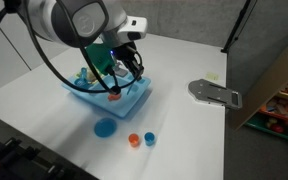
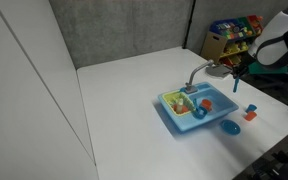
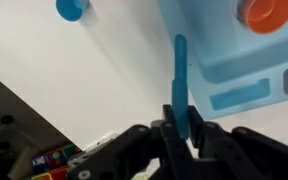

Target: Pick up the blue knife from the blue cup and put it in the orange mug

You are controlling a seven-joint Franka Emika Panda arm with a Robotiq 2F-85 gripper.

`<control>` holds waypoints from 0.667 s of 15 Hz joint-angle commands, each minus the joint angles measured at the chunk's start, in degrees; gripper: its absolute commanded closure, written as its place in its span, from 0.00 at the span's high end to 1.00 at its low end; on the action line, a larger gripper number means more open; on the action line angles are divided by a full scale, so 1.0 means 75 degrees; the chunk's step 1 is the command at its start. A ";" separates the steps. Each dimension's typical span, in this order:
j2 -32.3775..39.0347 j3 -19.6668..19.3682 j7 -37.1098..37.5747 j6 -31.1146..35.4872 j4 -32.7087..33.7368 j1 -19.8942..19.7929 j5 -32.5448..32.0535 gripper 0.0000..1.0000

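Observation:
My gripper [image 3: 181, 115] is shut on the blue knife [image 3: 180, 65], a thin light-blue strip that sticks out straight from between the fingers. In the wrist view the knife lies over the edge of the blue toy sink [image 3: 224, 60], and the orange mug [image 3: 267, 12] stands inside the sink beyond it. A small round blue thing at the top left, probably the blue cup [image 3: 71, 8], stands on the white table. The gripper [image 1: 129, 67] [image 2: 238, 76] hangs above the table just beside the sink [image 1: 134, 98] [image 2: 176, 117]. The blue cup [image 1: 150, 138] stands apart on the table.
A flat blue plate [image 1: 105, 127] and a small orange cup [image 1: 134, 139] lie on the white table in front of the sink. A grey faucet piece [image 1: 214, 92] stands on the back rim of the sink. Toy food fills part of the sink. A shelf of toys stands past the table edge.

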 commanded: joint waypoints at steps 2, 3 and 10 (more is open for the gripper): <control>0.0018 0.0187 0.0101 0.0015 0.0016 -0.0240 -0.0166 0.18; 0.0021 0.0191 0.0101 0.0017 0.0016 -0.0240 -0.0165 0.18; 0.0103 0.0553 0.0052 0.0193 0.0098 -0.0189 -0.0127 0.06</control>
